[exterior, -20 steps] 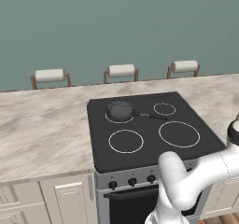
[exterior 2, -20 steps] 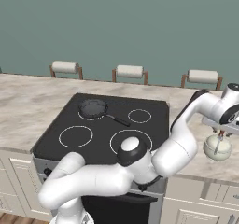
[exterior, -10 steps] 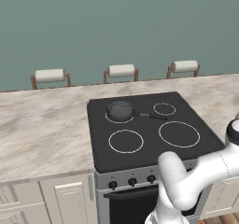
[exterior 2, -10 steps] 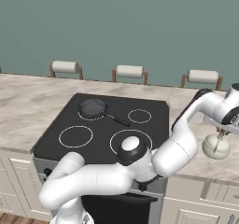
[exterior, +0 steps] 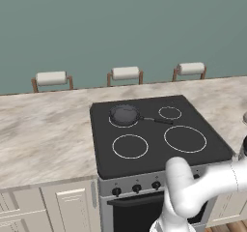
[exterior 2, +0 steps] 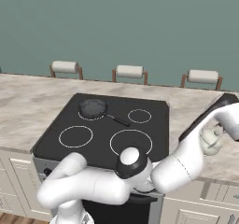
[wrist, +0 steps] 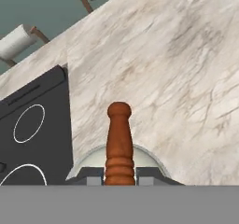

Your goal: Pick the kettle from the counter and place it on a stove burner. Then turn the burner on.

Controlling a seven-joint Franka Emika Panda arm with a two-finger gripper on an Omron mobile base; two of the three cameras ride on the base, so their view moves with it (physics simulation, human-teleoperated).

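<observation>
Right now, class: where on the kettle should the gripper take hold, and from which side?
The reddish-brown handle piece atop the kettle, taken from above: it stands clear over the rounded body, narrow enough for the fingers, which already flank it.

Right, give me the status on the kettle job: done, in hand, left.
Done: the gripper has shut on the kettle's reddish-brown handle piece.
In hand: the kettle sits over the counter, right of the cooktop; whether it has lifted, I cannot tell.
Left: carry it to the large stove burner, which is bare, set it down, then turn a front knob.
</observation>
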